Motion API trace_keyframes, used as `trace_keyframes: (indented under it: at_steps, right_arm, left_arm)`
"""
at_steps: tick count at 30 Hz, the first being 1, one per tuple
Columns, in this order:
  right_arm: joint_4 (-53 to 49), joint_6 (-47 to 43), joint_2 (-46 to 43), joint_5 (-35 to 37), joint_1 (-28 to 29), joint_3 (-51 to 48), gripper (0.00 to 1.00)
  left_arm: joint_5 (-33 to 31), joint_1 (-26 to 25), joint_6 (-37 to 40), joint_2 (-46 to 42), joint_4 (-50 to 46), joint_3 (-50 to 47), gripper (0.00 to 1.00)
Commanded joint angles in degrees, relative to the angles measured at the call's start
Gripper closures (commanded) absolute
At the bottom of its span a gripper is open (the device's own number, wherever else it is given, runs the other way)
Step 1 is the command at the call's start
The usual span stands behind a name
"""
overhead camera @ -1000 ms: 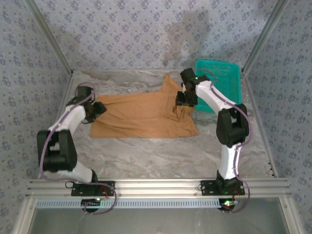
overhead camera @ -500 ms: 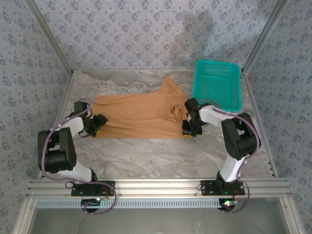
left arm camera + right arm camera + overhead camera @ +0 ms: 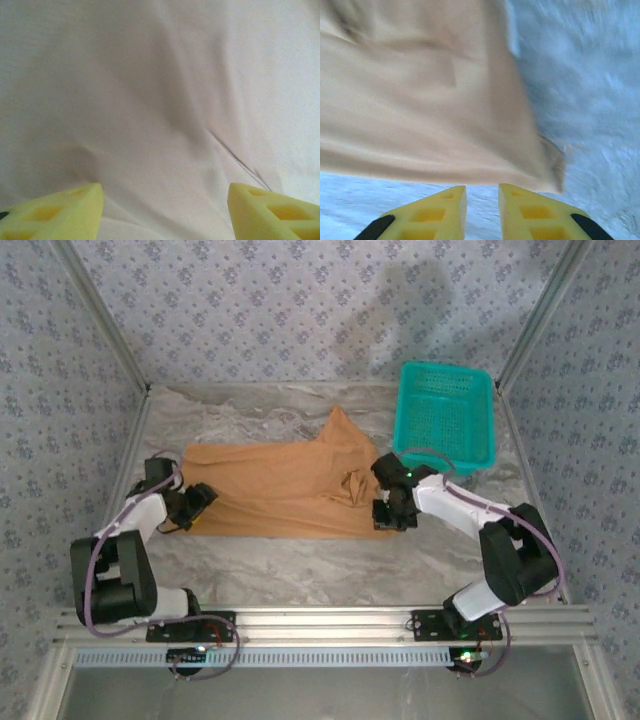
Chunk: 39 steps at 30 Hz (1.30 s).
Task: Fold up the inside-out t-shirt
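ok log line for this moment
shirt: spread on table, right end rumpled | left gripper: open, over shirt's left edge | right gripper: narrow gap, empty, at near right corner

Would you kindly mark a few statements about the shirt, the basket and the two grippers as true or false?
1. The t-shirt lies spread on the table, outside the basket. True.
2. The basket stands at the table's near left corner. False: it stands at the far right.
3. The left gripper has its fingers wide apart. True.
4. The right gripper is clamped on the t-shirt's corner. False: its fingers stand a narrow gap apart with nothing between them, and the corner lies just ahead of them.
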Motion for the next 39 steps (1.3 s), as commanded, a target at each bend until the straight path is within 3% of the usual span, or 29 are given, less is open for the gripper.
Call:
trace_keyframes:
  at_steps: [1, 7, 10, 19, 21, 23, 27, 34, 39]
  right_arm:
    - [3.92, -1.22, -0.70, 1.50, 1.24, 5.97, 0.72]
    - [10.62, -4.35, 11.37, -1.88, 0.73, 16.02, 0.70]
    - [10.18, -4.51, 16.96, -4.04, 0.78, 20.32, 0.61]
    - [11.76, -3.97, 24.61, -5.57, 1.08, 23.46, 0.53]
    - [12.48, -3.60, 25.38, -5.93, 1.12, 23.51, 0.60]
    - [12.58, -3.34, 25.77, -6.08, 1.19, 24.01, 0.78]
    - [10.08, -3.77, 25.14, -4.80, 1.53, 26.33, 1.00]
    - [-0.04, -5.42, 23.63, 3.47, 4.23, 36.15, 1.00]
    - [-4.44, -9.38, 33.29, 4.28, 4.65, 48.99, 0.97]
  left_arm:
    - [-5.36, -4.20, 1.43, -4.09, -4.43, 3.87, 0.34]
    - [-6.19, -4.56, 1.92, -4.25, -3.77, 2.56, 0.35]
    - [-5.93, -4.56, 2.37, -3.33, -3.61, 2.01, 0.35]
    - [-5.22, -4.59, 2.10, -2.14, -1.39, 0.62, 0.36]
    - [-4.98, -4.57, 2.02, -2.00, -1.07, 0.51, 0.36]
    - [-4.81, -4.58, 1.80, -1.80, -0.68, 0.45, 0.36]
    - [-4.69, -4.55, 1.75, -1.61, -0.42, 0.36, 0.36]
    - [-4.36, -4.59, 1.42, -1.59, 0.47, -0.21, 0.36]
    - [-3.71, -5.02, 0.71, -0.71, 2.20, -0.95, 0.36]
